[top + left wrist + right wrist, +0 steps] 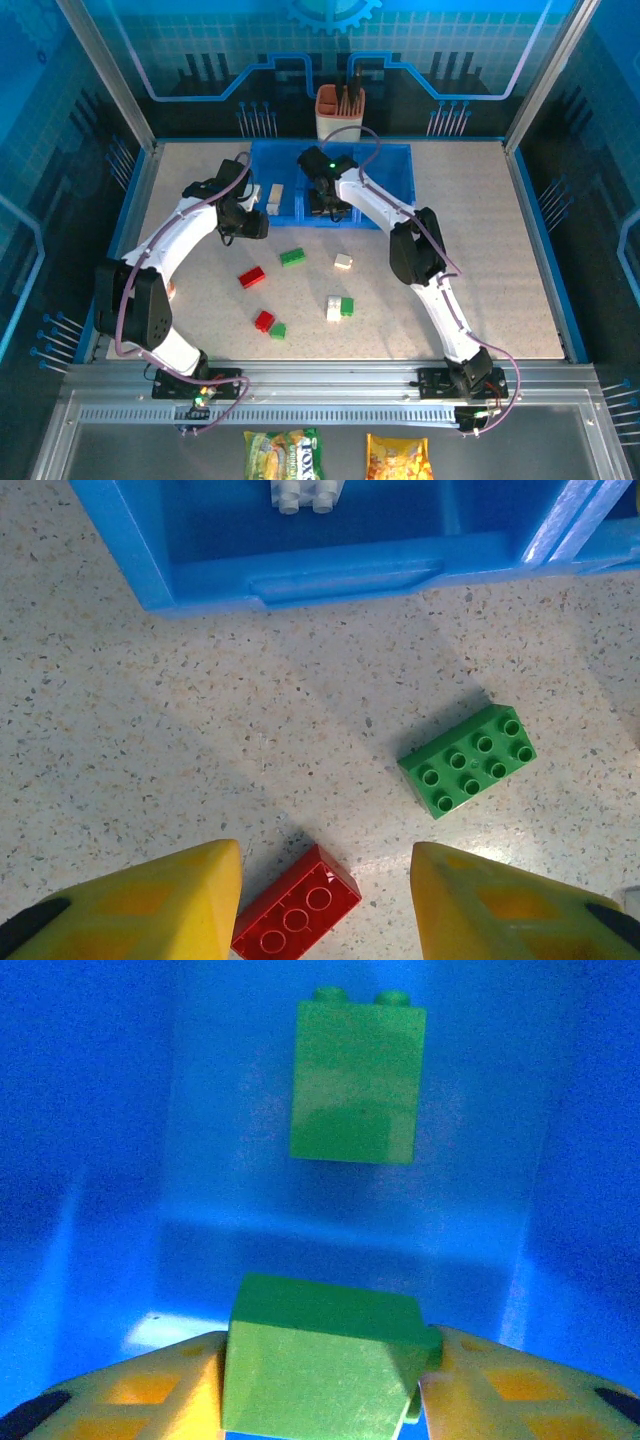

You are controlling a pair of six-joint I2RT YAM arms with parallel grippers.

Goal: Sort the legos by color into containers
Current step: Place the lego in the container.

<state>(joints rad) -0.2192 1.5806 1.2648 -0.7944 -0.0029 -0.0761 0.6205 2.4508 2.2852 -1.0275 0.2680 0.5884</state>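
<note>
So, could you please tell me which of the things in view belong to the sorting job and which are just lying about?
Job: blue tray; red bricks, green bricks and cream bricks loose on the table; sorted cream brick and sorted green brick in the tray.
Lying about: orange-and-white cup; two snack packets.

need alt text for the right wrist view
The right gripper holds a green brick between its yellow fingers, low inside a blue tray compartment. A second green brick lies on the compartment floor beyond it.
</note>
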